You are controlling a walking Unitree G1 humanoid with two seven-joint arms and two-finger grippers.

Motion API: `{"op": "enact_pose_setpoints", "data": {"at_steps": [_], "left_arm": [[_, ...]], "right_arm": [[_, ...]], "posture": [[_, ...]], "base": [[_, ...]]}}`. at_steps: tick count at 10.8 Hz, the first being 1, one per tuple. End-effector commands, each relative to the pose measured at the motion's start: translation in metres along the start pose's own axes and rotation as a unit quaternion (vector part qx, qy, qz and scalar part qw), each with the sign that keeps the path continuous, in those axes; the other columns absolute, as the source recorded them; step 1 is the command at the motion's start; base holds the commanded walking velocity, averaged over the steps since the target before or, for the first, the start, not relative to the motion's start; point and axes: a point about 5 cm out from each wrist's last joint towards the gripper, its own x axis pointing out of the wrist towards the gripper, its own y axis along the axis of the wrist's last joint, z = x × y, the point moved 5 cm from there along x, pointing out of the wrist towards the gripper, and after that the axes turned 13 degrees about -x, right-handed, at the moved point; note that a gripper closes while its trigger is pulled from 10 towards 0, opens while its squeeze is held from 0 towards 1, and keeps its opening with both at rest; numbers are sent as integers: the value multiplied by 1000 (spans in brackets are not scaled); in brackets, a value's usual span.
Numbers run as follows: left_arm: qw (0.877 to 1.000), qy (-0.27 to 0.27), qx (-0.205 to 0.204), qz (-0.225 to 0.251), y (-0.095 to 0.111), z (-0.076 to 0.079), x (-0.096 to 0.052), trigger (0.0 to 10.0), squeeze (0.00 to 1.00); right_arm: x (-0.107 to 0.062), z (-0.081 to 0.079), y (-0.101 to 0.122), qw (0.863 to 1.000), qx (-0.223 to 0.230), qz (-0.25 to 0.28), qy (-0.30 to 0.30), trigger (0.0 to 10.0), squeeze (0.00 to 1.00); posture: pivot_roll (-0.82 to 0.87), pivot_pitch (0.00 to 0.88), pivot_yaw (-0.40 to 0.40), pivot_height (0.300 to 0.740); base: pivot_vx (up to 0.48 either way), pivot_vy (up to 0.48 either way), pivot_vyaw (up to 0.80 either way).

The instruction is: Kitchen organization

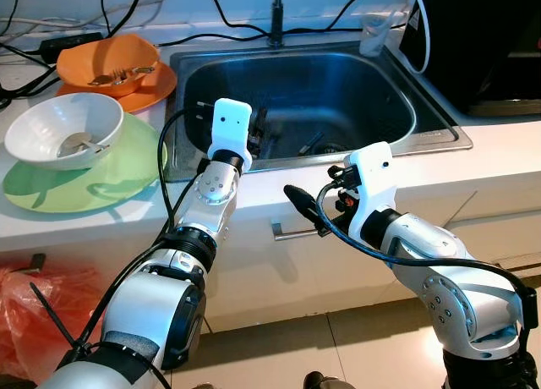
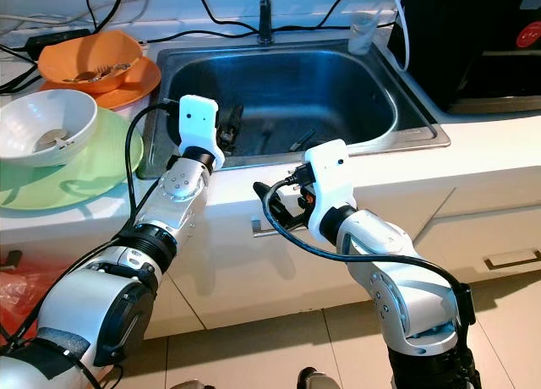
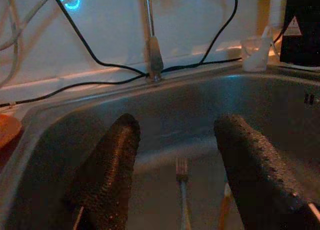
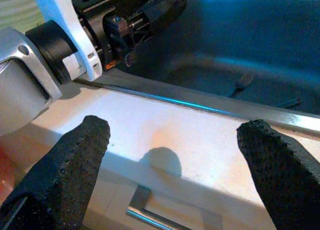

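From the head camera, the steel sink (image 1: 435, 123) is set into a white counter (image 1: 499, 152), and the left gripper (image 1: 258, 135) reaches over the sink's near-left rim into the basin, while the right gripper (image 1: 304, 205) hangs in front of the counter edge, just above a cabinet handle (image 1: 292, 231). Left of the sink a white bowl (image 1: 63, 128) sits on a green plate (image 1: 51, 190), and an orange bowl (image 1: 108, 61) on an orange plate (image 1: 156, 84) behind it; a clear cup (image 1: 373, 34) stands at the back rim beside the faucet (image 1: 275, 17). In the left wrist view, the two fingers (image 3: 107, 175) are spread wide inside the basin, with a fork (image 3: 182, 187) lying on the sink floor between them, untouched. In the right wrist view, that gripper's fingers (image 4: 65, 165) are also spread apart, facing the counter's front edge, with the sink rim beyond.
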Motion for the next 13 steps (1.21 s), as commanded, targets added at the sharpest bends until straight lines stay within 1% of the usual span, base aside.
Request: {"op": "enact_pose_setpoints", "data": {"at_steps": [1, 4, 5, 6, 7, 9, 10, 11, 13], "left_arm": [[1000, -2, 0, 12, 8, 1, 4, 10000, 1000], [999, 0, 5, 39, 22, 0, 7, 10000, 1000], [998, -9, 7, 59, 33, 2, 9, 10000, 1000], [998, -12, 7, 68, 37, 3, 10, 10000, 1000], [996, -13, 8, 90, 49, 2, 12, 10000, 1000], [993, -14, 26, 115, 60, -1, 11, 10000, 1000], [992, -10, 33, 121, 63, -4, 10, 10000, 1000], [990, 4, 43, 131, 69, -12, 9, 10000, 1000], [985, 17, 62, 160, 84, -24, 4, 10000, 1000]], "right_arm": [[-1, 0, 6, 1000, -11, 9, -2, 10000, 0], [0, 2, 6, 1000, -13, 9, -4, 10000, 0], [1, 2, 6, 1000, -16, 12, -6, 10000, 0], [2, 3, 7, 1000, -18, 13, -7, 10000, 0], [4, 3, 8, 1000, -19, 17, -7, 10000, 0], [6, 4, 10, 1000, -20, 21, -8, 10000, 0], [6, 4, 11, 1000, -20, 23, -7, 10000, 0], [7, 4, 12, 999, -22, 27, -8, 10000, 0], [8, 8, 20, 998, -37, 53, -24, 10000, 0]], "posture": [[-100, 86, 19, 740], [-97, 82, 18, 740], [-91, 77, 16, 740], [-88, 76, 14, 740], [-81, 73, 12, 740], [-71, 69, 10, 740], [-68, 67, 9, 740], [-61, 64, 9, 740], [-50, 59, 5, 740]], "base": [[0, 0, 0], [0, 0, 0], [0, 0, 0], [0, 0, 0], [0, 0, 0], [0, 0, 0], [0, 0, 0], [0, 0, 0], [0, 0, 0]]}}
